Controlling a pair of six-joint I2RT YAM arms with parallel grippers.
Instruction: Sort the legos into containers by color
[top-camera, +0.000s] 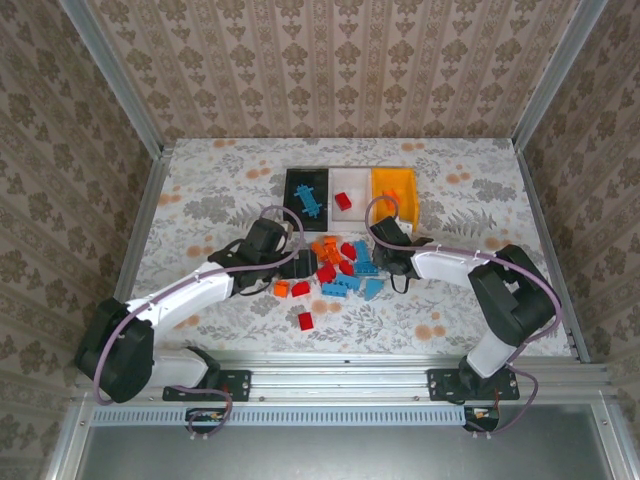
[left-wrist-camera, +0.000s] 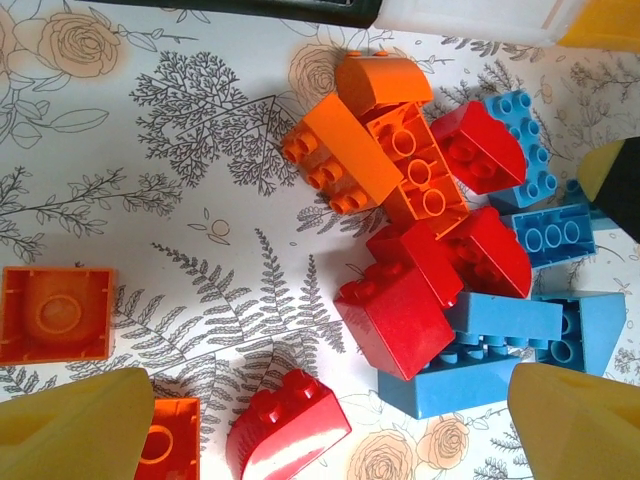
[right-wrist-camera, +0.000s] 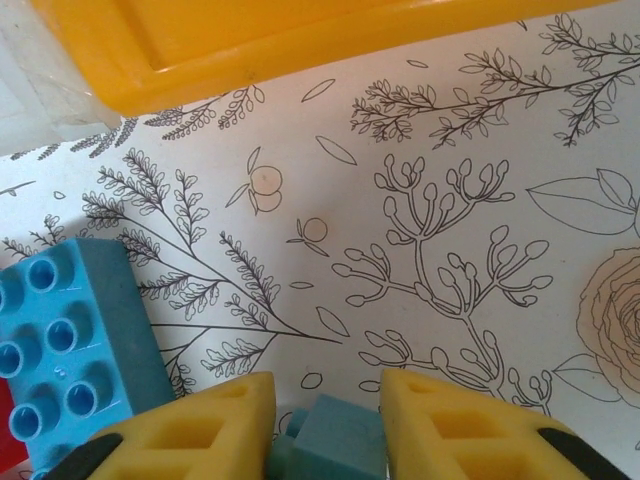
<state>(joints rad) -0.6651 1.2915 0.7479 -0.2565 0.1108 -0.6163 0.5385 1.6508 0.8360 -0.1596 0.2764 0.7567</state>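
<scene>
The legos (top-camera: 335, 265) lie heaped mid-table: red, orange and light blue bricks. Behind them stand the containers in a row: black bin (top-camera: 291, 190), white bin (top-camera: 352, 181), orange-yellow bin (top-camera: 407, 190). My left gripper (top-camera: 298, 268) is at the heap's left side. In its wrist view it (left-wrist-camera: 330, 430) stands open, with a curved red brick (left-wrist-camera: 285, 425) lying loose between the fingers (left-wrist-camera: 75, 430). My right gripper (top-camera: 380, 258) is at the heap's right side. It (right-wrist-camera: 328, 425) is shut on a light blue brick (right-wrist-camera: 335, 440), just above the cloth.
Blue bricks (top-camera: 310, 197) lie in the black bin and a red one (top-camera: 343, 201) in the white bin. A lone red brick (top-camera: 305, 320) sits near the front rail. An orange brick (left-wrist-camera: 55, 312) rests left of the heap. The orange-yellow bin's rim (right-wrist-camera: 300, 50) is just ahead of the right gripper.
</scene>
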